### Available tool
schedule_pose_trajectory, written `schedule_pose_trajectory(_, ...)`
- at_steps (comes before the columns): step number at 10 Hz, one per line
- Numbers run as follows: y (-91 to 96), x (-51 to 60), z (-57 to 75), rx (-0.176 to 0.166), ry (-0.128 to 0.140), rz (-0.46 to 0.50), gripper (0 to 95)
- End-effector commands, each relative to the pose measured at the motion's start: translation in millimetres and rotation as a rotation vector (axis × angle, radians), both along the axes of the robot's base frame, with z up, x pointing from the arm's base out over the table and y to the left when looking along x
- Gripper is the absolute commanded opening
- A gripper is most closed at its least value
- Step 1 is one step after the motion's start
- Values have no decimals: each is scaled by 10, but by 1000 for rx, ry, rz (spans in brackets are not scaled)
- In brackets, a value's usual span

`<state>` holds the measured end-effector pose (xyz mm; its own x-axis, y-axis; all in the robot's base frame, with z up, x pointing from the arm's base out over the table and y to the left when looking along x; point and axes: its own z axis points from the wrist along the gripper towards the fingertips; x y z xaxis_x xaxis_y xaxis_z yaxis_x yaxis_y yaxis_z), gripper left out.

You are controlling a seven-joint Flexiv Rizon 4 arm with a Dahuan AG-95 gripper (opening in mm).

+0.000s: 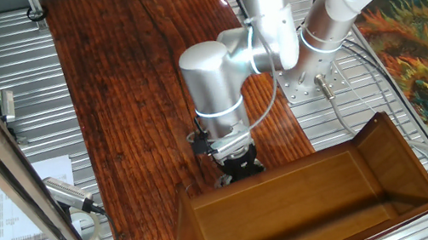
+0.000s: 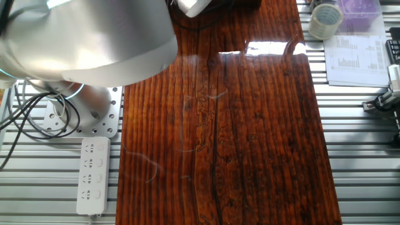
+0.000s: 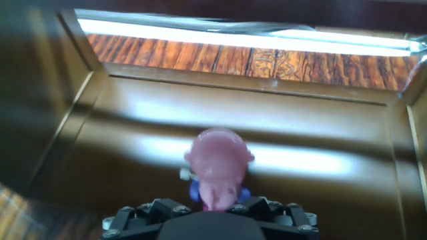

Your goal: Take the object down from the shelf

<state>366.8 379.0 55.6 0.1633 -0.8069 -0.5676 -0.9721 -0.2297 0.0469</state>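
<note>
The object (image 3: 219, 167) is a small rounded pink item with a purple-blue bit at its base. In the hand view it sits right in front of my gripper (image 3: 213, 203), and its lower end runs down between the black jaw linkages, which are closed in around it. Behind it lies the brown polished panel of the shelf (image 3: 133, 107), with low walls on each side. In one fixed view my gripper (image 1: 239, 165) is at a long side wall of the shelf (image 1: 304, 203), which lies on the striped tabletop. The object is hidden there by the hand.
The reddish striped tabletop (image 2: 250, 125) stretches away from the shelf. The arm's base (image 1: 316, 76) stands on the metal slats behind. A tape roll (image 2: 325, 20), papers (image 2: 359, 59) and a power strip (image 2: 92, 175) lie off the wood.
</note>
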Motion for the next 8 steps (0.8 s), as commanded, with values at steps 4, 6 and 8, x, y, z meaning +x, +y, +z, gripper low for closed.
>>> schedule_pose_trajectory(4,105,-23,-11,40,-10,-5,760)
schedule_pose_trajectory(6,152,-31,-14,50,-14,-14,760)
schedule_pose_trajectory(8,173,-35,-15,55,-23,-11,760)
